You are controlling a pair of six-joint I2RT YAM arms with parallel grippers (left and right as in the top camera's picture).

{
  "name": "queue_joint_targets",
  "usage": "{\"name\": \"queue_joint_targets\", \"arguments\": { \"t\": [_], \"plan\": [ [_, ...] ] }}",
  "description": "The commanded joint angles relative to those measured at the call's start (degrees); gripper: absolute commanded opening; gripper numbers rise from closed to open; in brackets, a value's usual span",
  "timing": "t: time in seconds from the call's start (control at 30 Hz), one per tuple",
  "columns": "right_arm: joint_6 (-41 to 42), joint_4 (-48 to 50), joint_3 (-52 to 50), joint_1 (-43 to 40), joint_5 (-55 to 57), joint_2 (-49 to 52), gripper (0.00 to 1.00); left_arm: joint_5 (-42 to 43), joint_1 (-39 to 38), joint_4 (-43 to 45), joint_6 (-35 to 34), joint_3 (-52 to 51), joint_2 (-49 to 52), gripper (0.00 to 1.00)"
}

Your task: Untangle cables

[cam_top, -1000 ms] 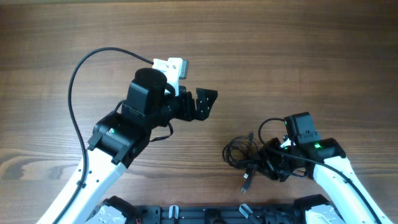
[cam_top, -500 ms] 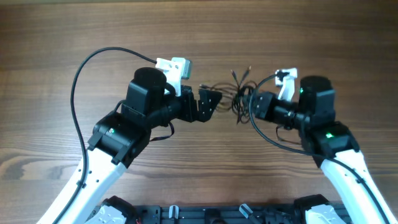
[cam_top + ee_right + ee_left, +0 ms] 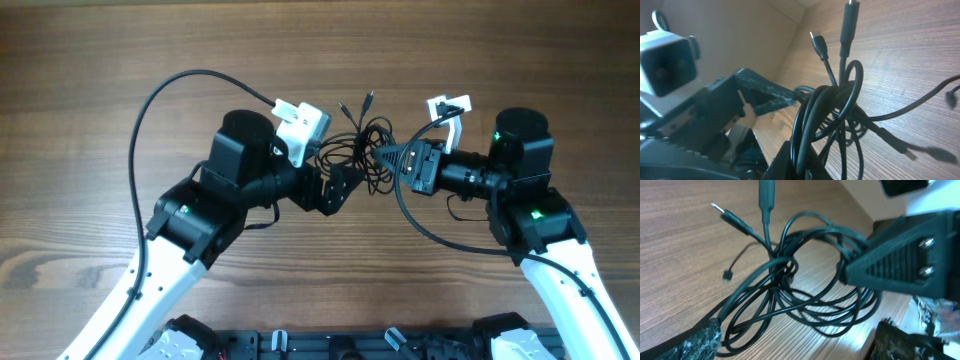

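The cables [image 3: 355, 142] are a tangle of thin black cords hanging between the two arms above the wooden table [image 3: 120, 50]. Two plug ends [image 3: 368, 98] stick out toward the far side. My right gripper [image 3: 386, 155] is shut on a bunch of strands; in the right wrist view the cords [image 3: 832, 95] rise out of its shut jaws [image 3: 803, 156]. My left gripper [image 3: 336, 188] stands wide open just left of and below the tangle. In the left wrist view the loops [image 3: 790, 287] hang between its spread fingers [image 3: 695, 341], touching neither, with the right gripper [image 3: 900, 262] beyond.
The thick black camera cable [image 3: 150, 110] of the left arm arcs over the table's left side. White camera modules [image 3: 300, 122] sit on both wrists. A black rail [image 3: 330, 345] runs along the front edge between the arm bases.
The right gripper closed on the tangle near the front right, then lifted it up and across to the middle. The left gripper swung toward it and stays open.
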Motion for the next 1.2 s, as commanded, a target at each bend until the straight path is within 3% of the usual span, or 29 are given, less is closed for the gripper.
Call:
{"name": "queue_joint_targets", "arguments": {
  "t": [0.0, 0.1, 0.33, 0.4, 0.47, 0.53, 0.6, 0.7, 0.73, 0.77, 0.8, 0.97, 1.17],
  "plan": [
    [-1.2, 0.9, 1.6, 0.1, -3.7, -0.3, 0.04, 1.4, -0.3, -0.3, 3.6, 0.2, 1.7, 0.98],
    [-1.4, 1.6, 1.6, 0.1, -5.9, -0.3, 0.04, 1.1, -0.3, -0.3, 3.7, 0.2, 2.5, 0.93],
    [-2.8, 1.8, 1.6, 0.1, -10.2, -0.3, 0.04, -7.6, -0.3, -0.3, 5.0, 0.2, 2.9, 0.92],
    [-2.8, 1.9, 1.6, 0.1, -10.5, -0.3, 0.04, -7.4, -0.3, -0.4, 6.4, 0.2, 2.9, 0.85],
    [-2.6, 2.2, 1.6, 0.1, -10.5, -0.3, 0.04, -3.1, -0.3, -0.4, 8.5, 0.2, 2.9, 0.64],
    [-1.2, 2.8, 1.6, 0.1, -10.5, -0.3, 0.04, 1.7, -0.3, -0.4, 11.0, 0.2, 2.9, 0.52],
    [-0.7, 3.6, 1.6, 0.1, -10.5, -0.3, 0.04, 3.2, -0.3, -0.6, 10.9, 0.2, 2.9, 0.46],
    [0.2, 4.2, 1.6, 0.1, -11.0, -0.3, 0.04, 3.2, -0.3, -1.5, 10.9, 0.2, 2.9, 0.44],
    [0.3, 4.8, 1.6, 0.1, -11.7, -0.3, 0.04, 3.2, -0.3, -1.7, 10.9, 0.2, 2.9, 0.38],
    [0.4, 5.2, 1.6, 0.1, -12.0, -0.3, 0.04, 3.2, -0.3, -1.7, 10.9, 0.2, 2.9, 0.27],
    [0.3, 5.2, 1.6, 0.1, -11.9, -0.3, 0.04, 3.1, -0.3, -1.6, 11.1, 0.2, 2.9, 0.04],
    [0.1, 1.2, 1.6, 0.1, -6.0, -0.3, 0.04, -0.7, -0.2, 0.2, 6.7, 0.2, 1.9, 0.04],
    [-2.0, -2.6, 1.6, 0.1, -1.4, -0.3, 0.04, -2.8, -0.2, 5.6, 4.1, 0.2, -7.1, 0.04]
  ]
}}
